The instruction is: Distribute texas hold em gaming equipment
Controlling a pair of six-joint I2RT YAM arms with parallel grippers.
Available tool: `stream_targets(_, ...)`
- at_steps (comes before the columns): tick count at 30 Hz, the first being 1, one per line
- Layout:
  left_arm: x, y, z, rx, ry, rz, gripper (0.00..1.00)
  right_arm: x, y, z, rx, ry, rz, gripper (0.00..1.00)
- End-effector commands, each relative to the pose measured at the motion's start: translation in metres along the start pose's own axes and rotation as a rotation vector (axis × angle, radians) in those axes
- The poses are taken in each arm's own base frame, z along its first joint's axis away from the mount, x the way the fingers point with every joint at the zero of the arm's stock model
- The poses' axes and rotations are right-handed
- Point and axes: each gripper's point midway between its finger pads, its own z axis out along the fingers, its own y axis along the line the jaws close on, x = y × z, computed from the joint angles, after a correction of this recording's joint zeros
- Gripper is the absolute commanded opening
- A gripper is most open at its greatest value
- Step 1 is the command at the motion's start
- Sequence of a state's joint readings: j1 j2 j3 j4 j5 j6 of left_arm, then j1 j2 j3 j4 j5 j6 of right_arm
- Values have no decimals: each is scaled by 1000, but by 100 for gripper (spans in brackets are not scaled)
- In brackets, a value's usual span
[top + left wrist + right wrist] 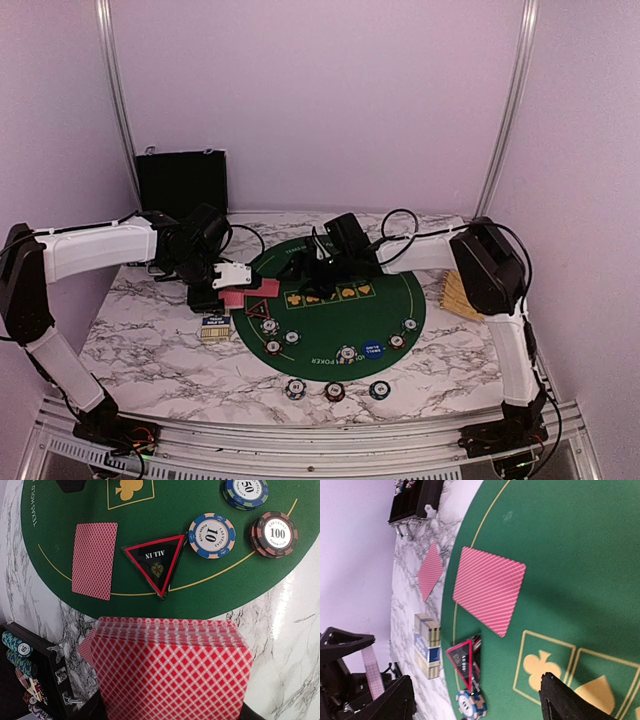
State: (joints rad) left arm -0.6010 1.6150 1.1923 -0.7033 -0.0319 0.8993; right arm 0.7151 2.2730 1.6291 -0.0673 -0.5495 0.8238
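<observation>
Our left gripper (235,277) is clamped on the red-backed deck (170,670), just off the green mat's (570,555) left edge. The right gripper (477,697) hangs wide apart and empty over the mat, near the face-down card (489,588). We'd pinch only the top card next.

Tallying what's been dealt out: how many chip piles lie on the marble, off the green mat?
3, at the table front: left pile, middle pile, right pile. Some may be hidden.
</observation>
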Motion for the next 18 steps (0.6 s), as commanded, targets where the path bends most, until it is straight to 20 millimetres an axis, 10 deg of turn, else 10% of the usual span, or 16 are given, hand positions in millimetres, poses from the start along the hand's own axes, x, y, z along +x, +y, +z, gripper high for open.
stream_targets(1, -11, 9, -12, -12, -44, -29, 13, 14, 65, -13, -238, 23, -7, 86)
stream_targets(18, -18, 16, -20, -30, -61, -42, 13, 58, 120, 8, -421, 137, 6, 85)
